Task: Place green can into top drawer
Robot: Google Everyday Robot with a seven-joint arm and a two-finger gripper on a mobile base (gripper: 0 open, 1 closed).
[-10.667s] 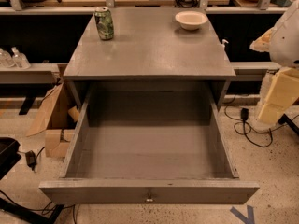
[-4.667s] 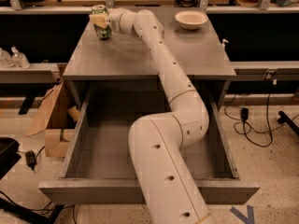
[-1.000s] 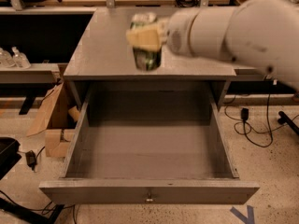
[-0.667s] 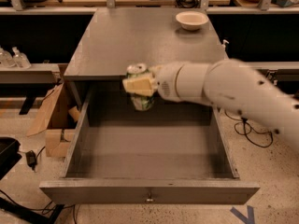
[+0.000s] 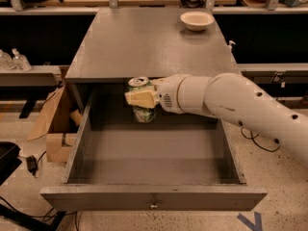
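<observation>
1. The cream two-finger end effector hung over the rear part of the open drawer, just below the front edge of the worktop. Its fingers were clenched around the middle of the small cylindrical green can with white mottling and a silver pull-tab top.
2. The green can stood upright in that grasp. As far as could be judged it was clear of the drawer floor, with its silver top about level with the worktop's edge.
3. Behind the end effector, the thick white robot arm reached in from the right, above the drawer's right wall.
4. The wide, deep grey wooden top drawer stood pulled well out, its small metal knob at the centre of the front panel.
5. On the flat grey worktop a shallow cream bowl sat near the far right corner, well apart from the can.
6. By my judgement the picking and carrying were done — the can was off the worktop and inside the drawer's outline. What was left was to lower it to the floor, release it and draw the arm clear.
</observation>
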